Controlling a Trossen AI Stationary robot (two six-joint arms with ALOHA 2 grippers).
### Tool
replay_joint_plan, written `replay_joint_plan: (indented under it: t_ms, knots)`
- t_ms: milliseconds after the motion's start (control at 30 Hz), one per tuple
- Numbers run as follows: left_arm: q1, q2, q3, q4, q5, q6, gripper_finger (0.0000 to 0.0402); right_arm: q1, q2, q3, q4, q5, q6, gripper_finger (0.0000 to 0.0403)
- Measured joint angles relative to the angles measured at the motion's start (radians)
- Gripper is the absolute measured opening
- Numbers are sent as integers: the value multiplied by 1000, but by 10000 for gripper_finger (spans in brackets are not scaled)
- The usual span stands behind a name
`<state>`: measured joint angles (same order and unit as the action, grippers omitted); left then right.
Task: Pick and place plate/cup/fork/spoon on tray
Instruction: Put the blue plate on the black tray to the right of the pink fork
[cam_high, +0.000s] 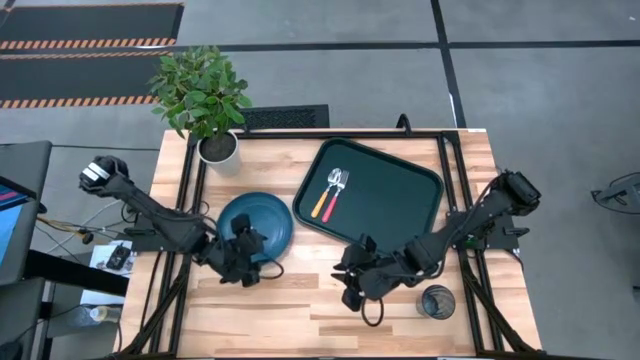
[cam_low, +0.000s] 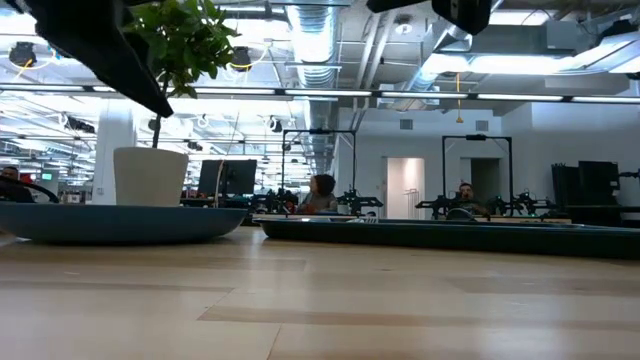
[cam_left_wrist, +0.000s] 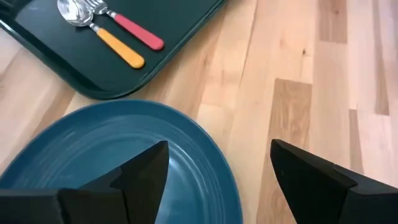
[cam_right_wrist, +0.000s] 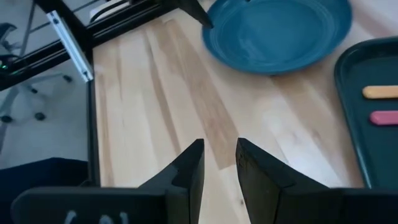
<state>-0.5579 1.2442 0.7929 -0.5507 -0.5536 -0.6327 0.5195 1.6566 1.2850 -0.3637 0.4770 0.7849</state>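
Note:
The teal-blue plate (cam_high: 262, 215) lies flat on the wooden table, left of the dark tray (cam_high: 385, 190). On the tray's left part the red-handled fork (cam_high: 321, 203) and the orange-handled spoon (cam_high: 331, 205) lie side by side. The dark see-through cup (cam_high: 437, 301) stands upright on the table near the front right. My left gripper (cam_left_wrist: 217, 165) hovers open above the plate's near rim (cam_left_wrist: 227, 180), one finger over the plate and one over bare wood, touching nothing. My right gripper (cam_right_wrist: 219, 160) hangs over bare table between plate and cup, its fingers a narrow gap apart with nothing between them.
A potted plant in a white pot (cam_high: 217, 148) stands at the table's far left corner, just behind the plate. Bare wood stretches along the front edge between the two grippers. Black frame rails (cam_high: 190, 200) run along the table's left and right sides.

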Motion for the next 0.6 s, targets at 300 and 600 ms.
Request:
replay_joint_plan:
  t_ms: [300,600]
  knots:
    - [-57,1,-65,-12,-89,-98,269,11,0,0,-1,21,-45,118]
    - [-49,2,-131,15,-109,-91,269,-4,0,0,-2,21,-266,118]
